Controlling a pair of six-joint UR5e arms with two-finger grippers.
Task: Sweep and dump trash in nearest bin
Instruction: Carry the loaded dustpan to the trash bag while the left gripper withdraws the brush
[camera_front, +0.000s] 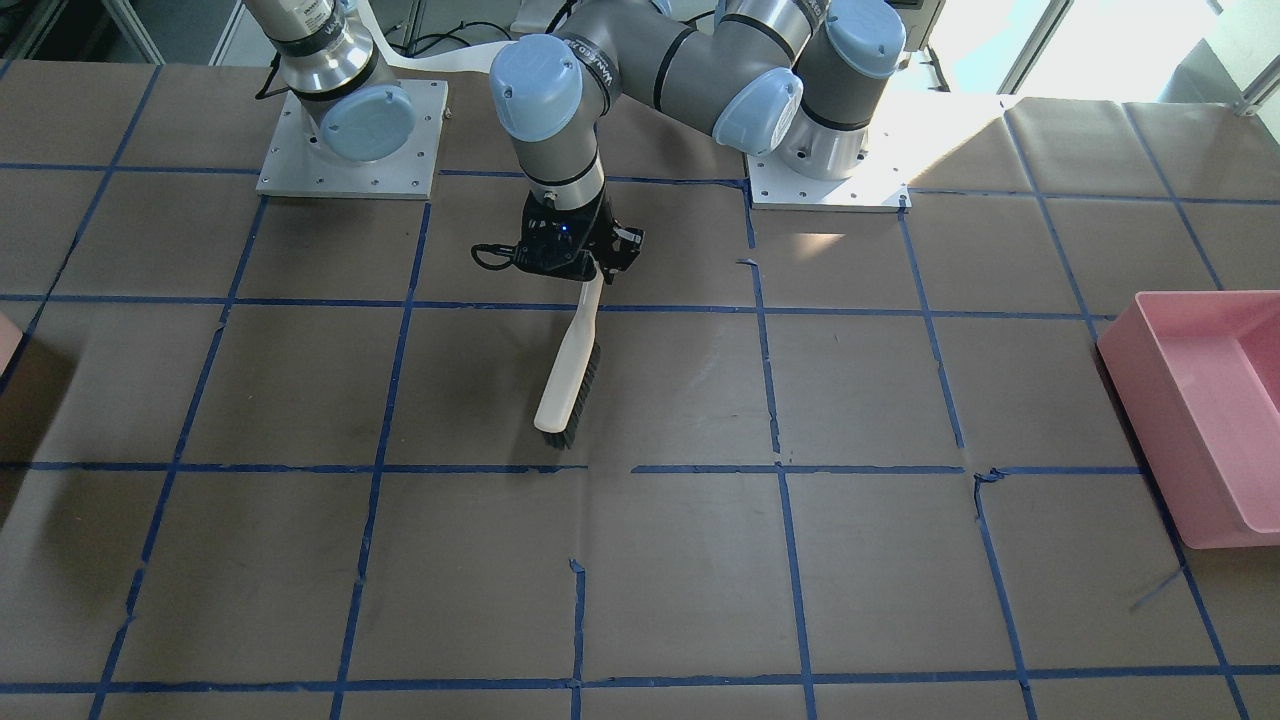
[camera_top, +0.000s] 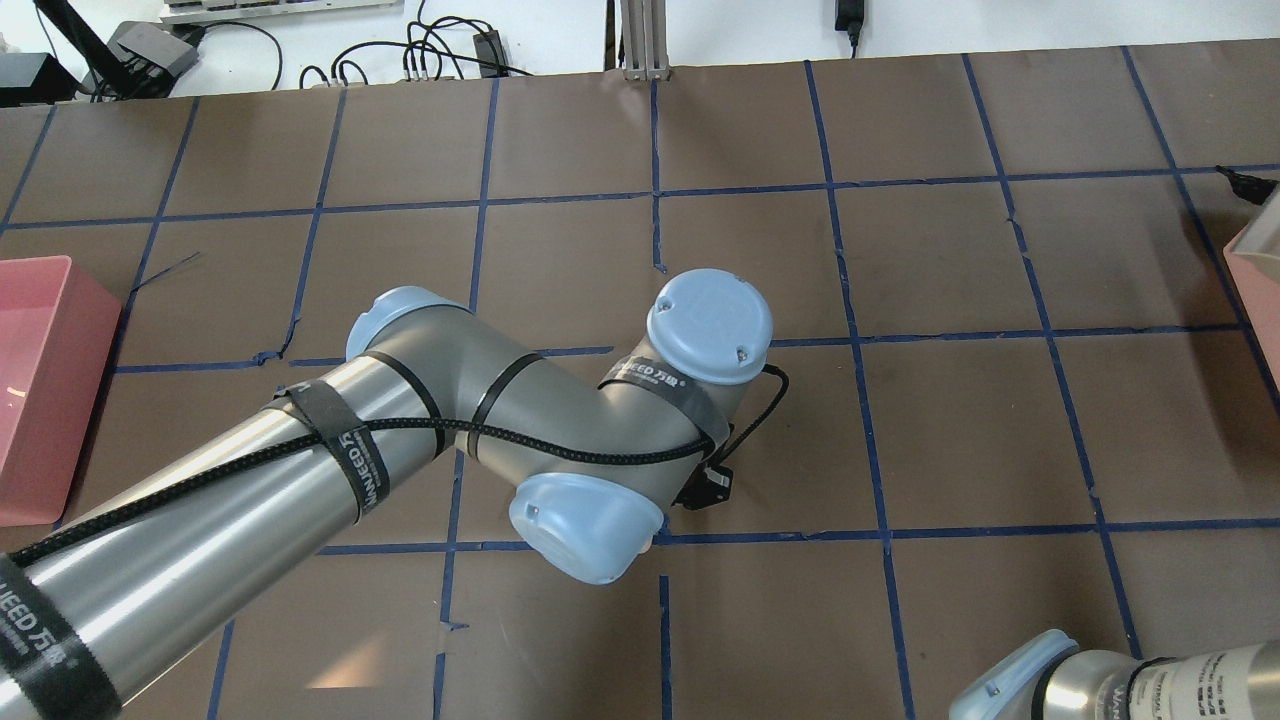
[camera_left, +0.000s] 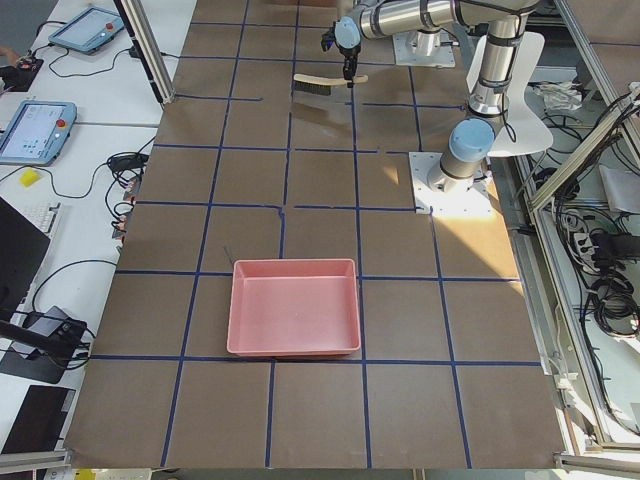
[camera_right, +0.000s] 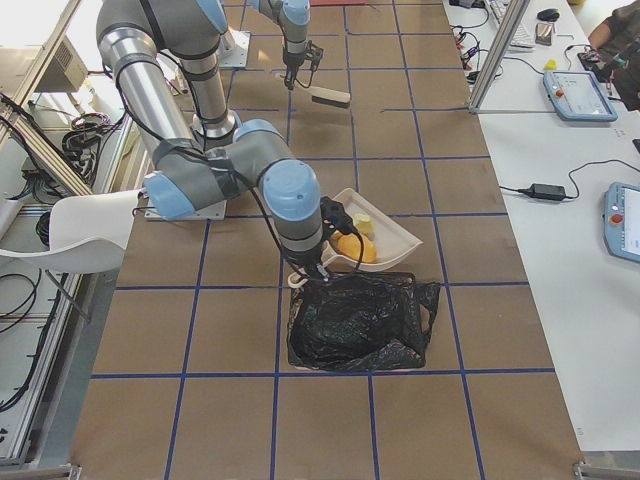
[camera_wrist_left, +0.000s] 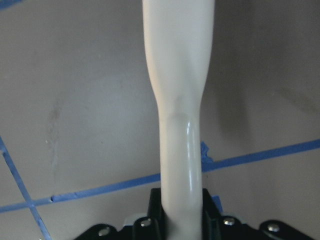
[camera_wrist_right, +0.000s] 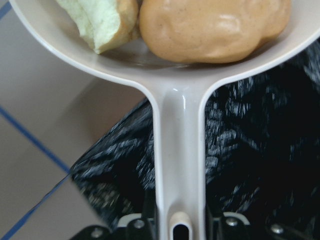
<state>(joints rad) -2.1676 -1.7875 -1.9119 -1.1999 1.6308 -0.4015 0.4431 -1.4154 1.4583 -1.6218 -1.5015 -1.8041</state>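
The brown, blue-taped table (camera_front: 900, 400) carries a pink tub (camera_left: 295, 347) at the opposite end from the dustpan (camera_wrist_right: 178, 140). A crumpled black bag (camera_right: 360, 325) lies under the dustpan's handle. Only a corner of the pale pink bin (camera_top: 1262, 270) shows at the overhead edge, and how it sits relative to the dustpan cannot be told. The brush (camera_front: 567, 370) hangs well apart from the dustpan, its long axis pointing away from the robot, with its handle clamped by the left gripper (camera_front: 595, 277). The trash rides in the dustpan. The orange lump (camera_wrist_right: 215, 25) lies crosswise to the handle and touches a yellow-green chunk (camera_wrist_right: 100, 20); both are cut off in the wrist view. The right gripper (camera_wrist_right: 178, 224) clamps the dustpan's handle.
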